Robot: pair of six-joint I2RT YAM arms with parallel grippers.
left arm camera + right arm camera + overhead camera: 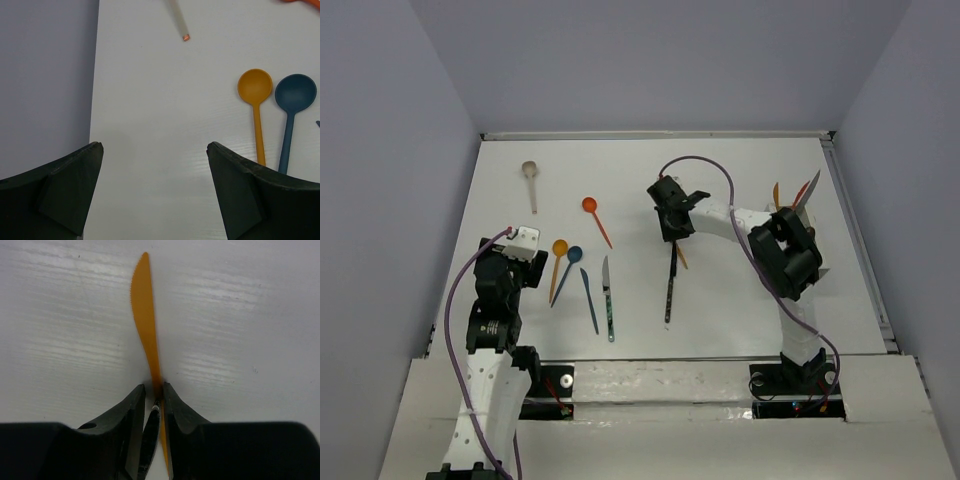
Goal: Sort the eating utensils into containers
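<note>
My right gripper [154, 387] is closing on the handle of an orange knife [145, 315] lying on the table. The tip of a dark knife [151, 435] sits between the jaws too. In the top view this gripper [672, 232] is at mid-table over the dark knife [669, 290] and the orange knife [681, 256]. My left gripper [155, 145] is open and empty over bare table, left of a yellow-orange spoon [255, 87] and a blue spoon [295, 92]. The white caddy [807, 213] is mostly hidden behind my right arm, with utensils [776, 193] standing in it.
A beige spoon [530, 180] lies at the far left and an orange-red spoon [595, 215] nearer the middle. A blue knife [589, 300] and a teal-handled knife [608, 310] lie near the front. The left wall edge [95, 75] runs close to my left gripper.
</note>
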